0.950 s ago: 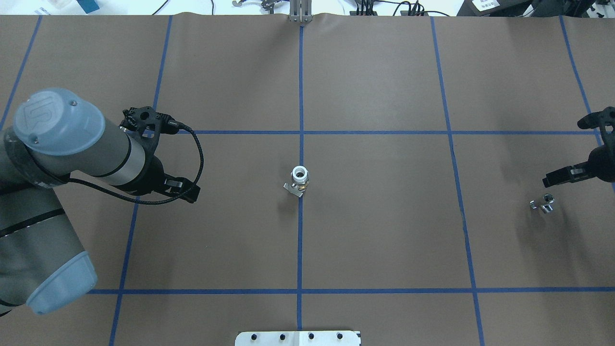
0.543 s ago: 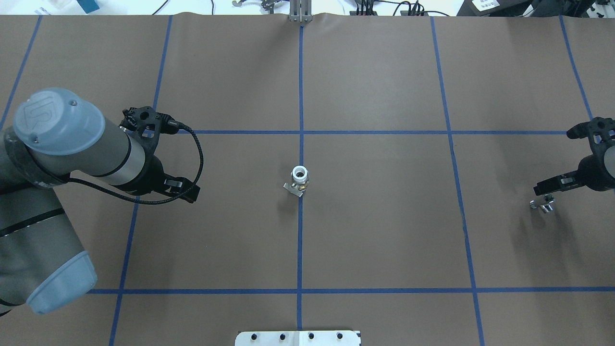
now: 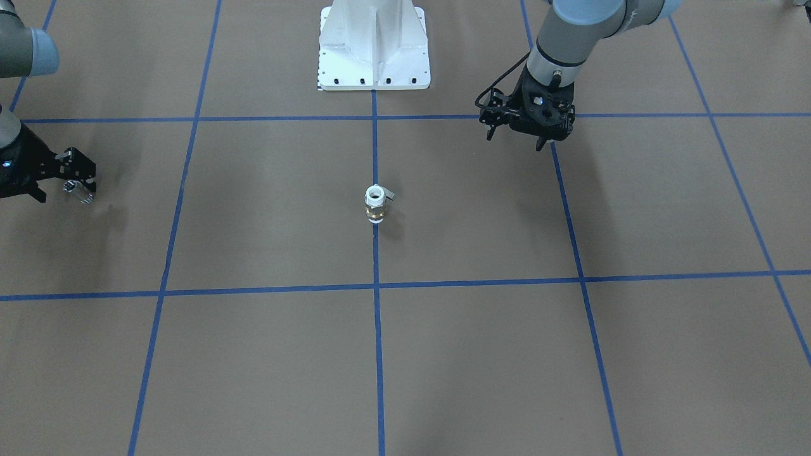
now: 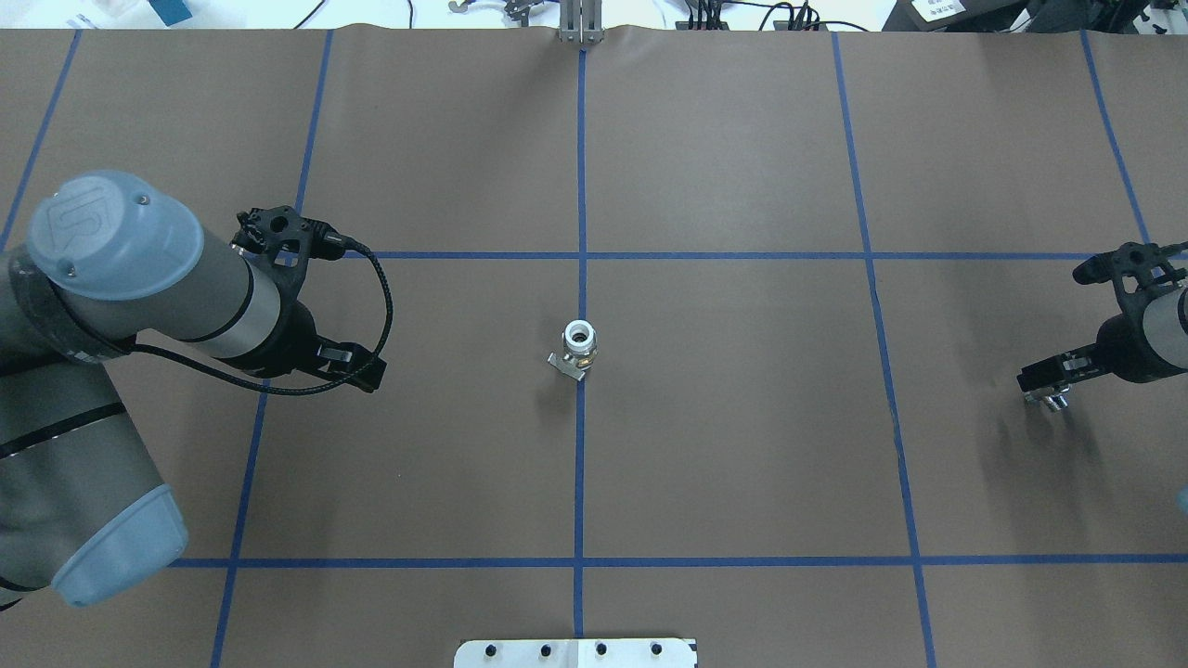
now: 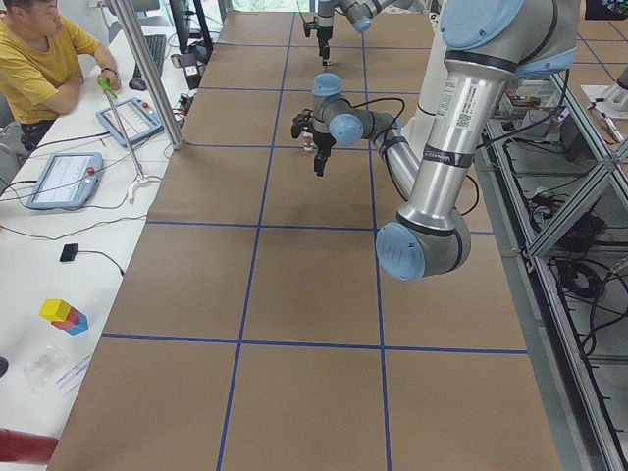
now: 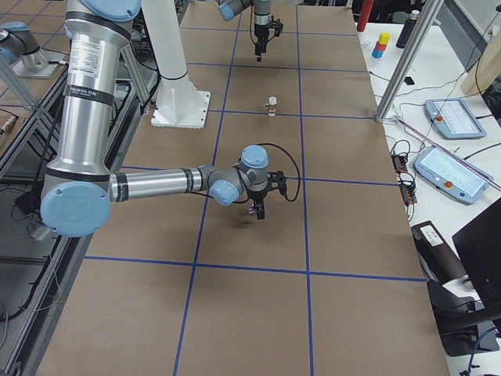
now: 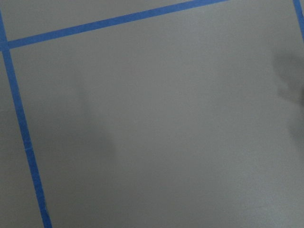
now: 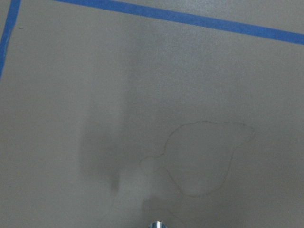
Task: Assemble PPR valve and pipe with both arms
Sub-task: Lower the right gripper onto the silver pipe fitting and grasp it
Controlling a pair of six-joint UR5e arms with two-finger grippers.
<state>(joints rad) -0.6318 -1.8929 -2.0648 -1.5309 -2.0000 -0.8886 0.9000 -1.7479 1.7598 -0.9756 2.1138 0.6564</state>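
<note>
Hovering wide over the pipe (image 4: 1053,402), the right pincer (image 4: 1058,369) seemed ready to take it, while the left pincer (image 4: 353,365), also wide, hung apart from the upright valve (image 4: 579,345).

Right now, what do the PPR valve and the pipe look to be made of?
The PPR valve has matte white ends that look like plastic, a brass-coloured band that looks like metal, and a grey lever, possibly metal. The pipe is shiny silver with bright glints, so bare or plated metal; it is too small to tell which.
</note>
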